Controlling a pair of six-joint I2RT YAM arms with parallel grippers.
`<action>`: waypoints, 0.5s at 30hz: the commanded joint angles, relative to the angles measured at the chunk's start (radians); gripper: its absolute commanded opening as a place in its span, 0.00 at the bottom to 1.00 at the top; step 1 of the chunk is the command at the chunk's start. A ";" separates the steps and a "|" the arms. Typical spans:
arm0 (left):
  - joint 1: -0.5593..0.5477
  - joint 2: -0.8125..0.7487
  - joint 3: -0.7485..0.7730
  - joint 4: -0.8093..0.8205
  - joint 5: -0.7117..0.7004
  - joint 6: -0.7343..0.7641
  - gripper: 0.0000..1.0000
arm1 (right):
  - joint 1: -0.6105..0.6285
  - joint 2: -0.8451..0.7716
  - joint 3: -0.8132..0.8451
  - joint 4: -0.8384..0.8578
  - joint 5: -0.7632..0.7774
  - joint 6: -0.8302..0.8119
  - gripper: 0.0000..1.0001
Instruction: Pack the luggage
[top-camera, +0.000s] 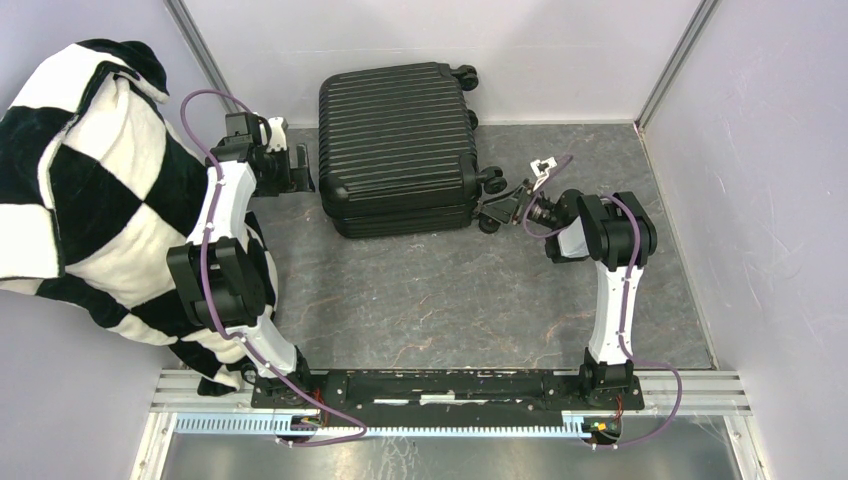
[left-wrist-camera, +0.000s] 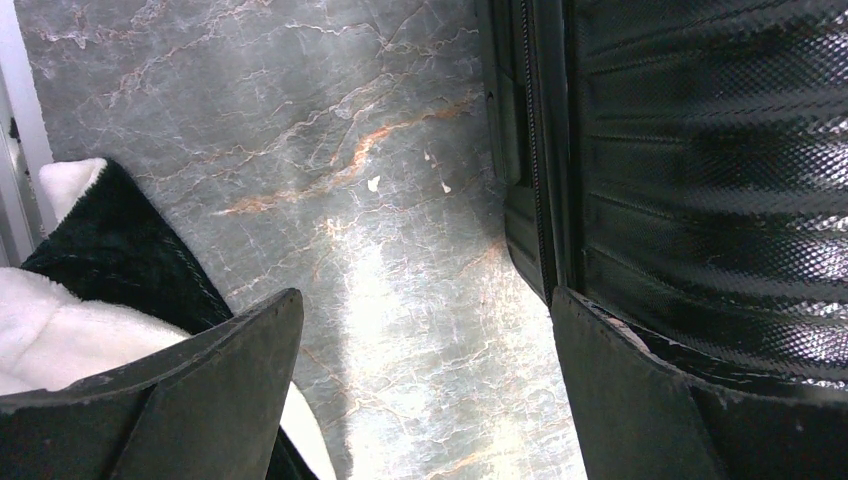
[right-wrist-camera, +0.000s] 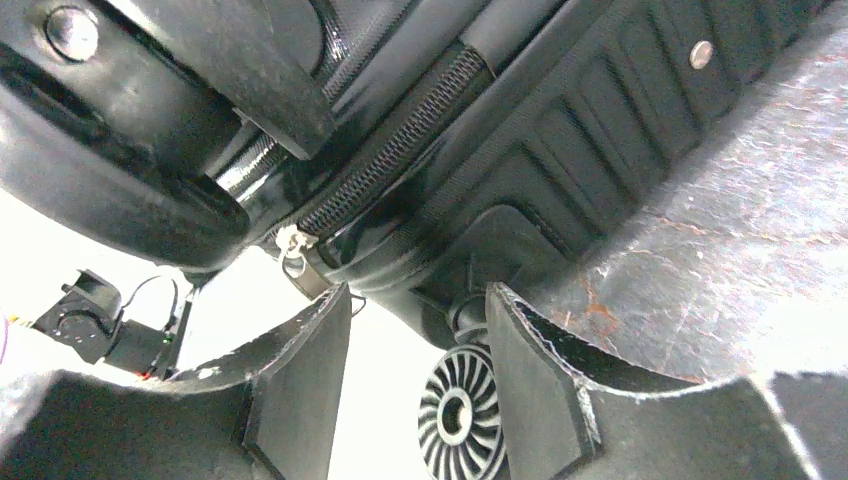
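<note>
Grey veined stone covered the table, with pale walls closing it in on three sides. Directly between the two grippers lay the luggage, flat and zipped shut, ribbed shell facing up and its casters pointing at the right arm.

At the case's other end sat the left gripper, jaws spread wide and holding nothing. In the left wrist view one finger was hard up beside the textured shell; whether it touched could not be told. Bare stone lay ahead of the gap, and the checkered blanket was bunched just outside the other finger.

Beside the wheeled end was the right gripper, jaws partly open and clamping nothing. The right wrist view showed the zipper pull just ahead of one fingertip, and a finned caster wheel appeared in the gap between the fingers, with the zipper seam running past further ahead
</note>
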 joint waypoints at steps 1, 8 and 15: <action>0.005 -0.016 0.037 0.001 0.001 -0.031 1.00 | 0.005 -0.023 -0.059 0.468 -0.072 -0.038 0.58; 0.005 -0.014 0.027 0.001 0.004 -0.031 1.00 | 0.007 -0.052 -0.066 0.469 -0.085 -0.048 0.57; 0.006 -0.018 0.015 0.007 0.000 -0.024 1.00 | 0.012 -0.087 -0.069 0.470 -0.109 -0.052 0.56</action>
